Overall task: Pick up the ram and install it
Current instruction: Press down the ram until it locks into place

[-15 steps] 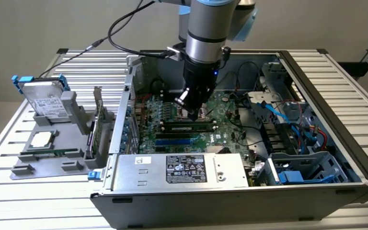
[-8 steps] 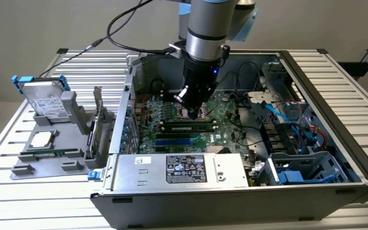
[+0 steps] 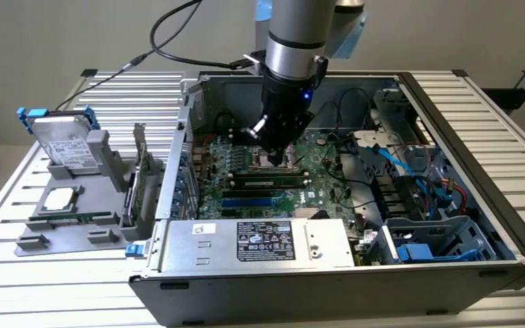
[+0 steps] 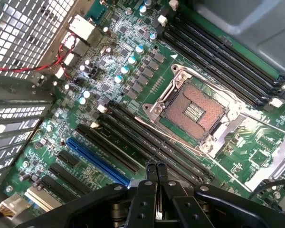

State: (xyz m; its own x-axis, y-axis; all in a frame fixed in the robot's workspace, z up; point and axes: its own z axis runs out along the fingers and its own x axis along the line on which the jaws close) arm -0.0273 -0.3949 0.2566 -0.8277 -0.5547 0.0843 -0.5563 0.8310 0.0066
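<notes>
The ram (image 3: 264, 182), a narrow green stick with black chips, lies along one of the black memory slots of the motherboard (image 3: 244, 198) inside the open computer case. My gripper (image 3: 276, 147) hangs above the board just behind the stick, over the CPU socket (image 4: 194, 111) area. In the wrist view the gripper (image 4: 156, 172) has its two fingertips pressed together with nothing between them. The long memory slots (image 4: 152, 140) run right beneath the fingertips.
The power supply (image 3: 262, 239) fills the case's front. Blue and black cables (image 3: 426, 171) and a drive cage (image 3: 436, 239) crowd the exterior view's right. Outside, at the exterior view's left, a grey fixture (image 3: 71, 205) carries a hard drive (image 3: 62, 140), a chip (image 3: 59, 199) and an upright expansion card (image 3: 139, 171).
</notes>
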